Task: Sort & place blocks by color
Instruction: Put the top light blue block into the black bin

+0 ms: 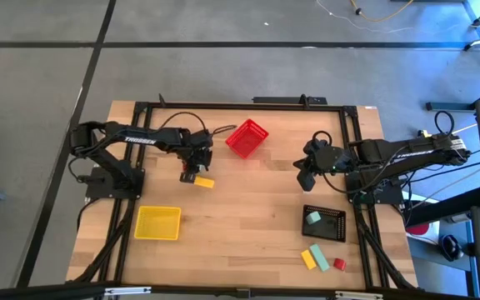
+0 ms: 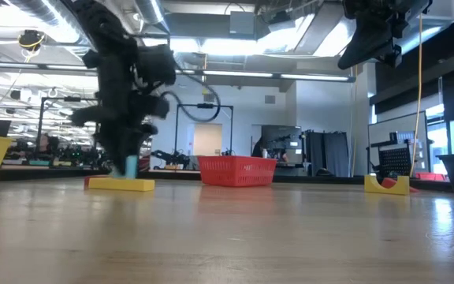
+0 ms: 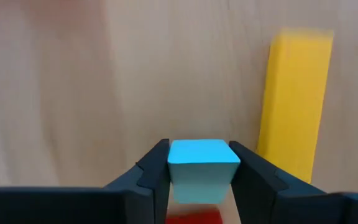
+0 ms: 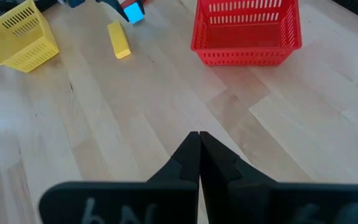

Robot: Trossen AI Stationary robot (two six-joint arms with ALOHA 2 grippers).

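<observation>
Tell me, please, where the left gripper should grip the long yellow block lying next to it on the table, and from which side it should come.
Grip the long yellow block across its narrow width, near the middle of its length, coming straight down from above. It lies flat on the table, so its long sides are free. The left gripper is shut on a mint green block, so probably that goes first.

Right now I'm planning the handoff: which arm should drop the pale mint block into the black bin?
Right. The left pincer already clamps the small pale mint block, but the black mesh bin lies nearer the right arm, whose pincer is shut and empty.
</observation>
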